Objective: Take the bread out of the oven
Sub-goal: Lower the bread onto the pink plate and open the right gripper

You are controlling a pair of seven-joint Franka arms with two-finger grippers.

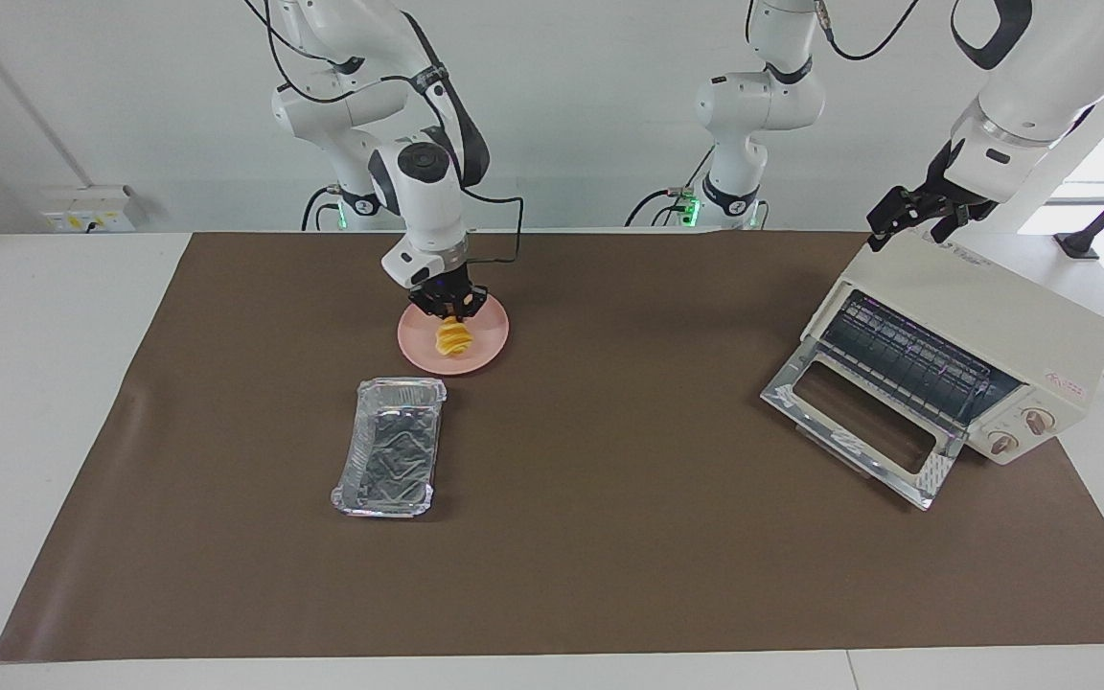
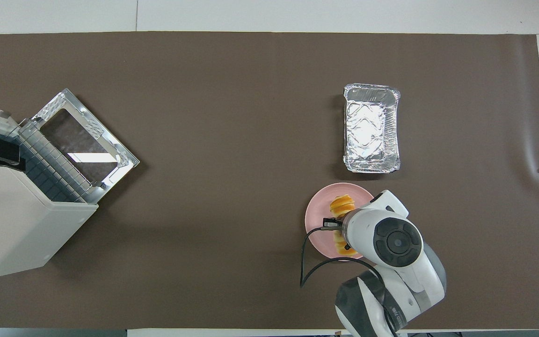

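The golden-yellow bread (image 1: 453, 339) lies on a pink plate (image 1: 415, 347) nearer the robots than the foil tray. My right gripper (image 1: 454, 312) is down at the bread's middle and hides that part of it. In the overhead view the bread (image 2: 341, 204) shows on the plate (image 2: 315, 216), half covered by the right arm. The cream-white oven (image 1: 978, 321) stands at the left arm's end of the table, its glass door (image 1: 859, 418) dropped open, with only its wire rack showing inside. My left gripper (image 1: 911, 232) hangs open over the oven's top.
A crinkled silver foil tray (image 1: 389, 447) lies empty beside the plate, farther from the robots; it also shows in the overhead view (image 2: 371, 128). A brown mat (image 1: 609, 498) covers the table. The oven (image 2: 12, 220) and its open door (image 2: 87, 140) take up the left arm's end.
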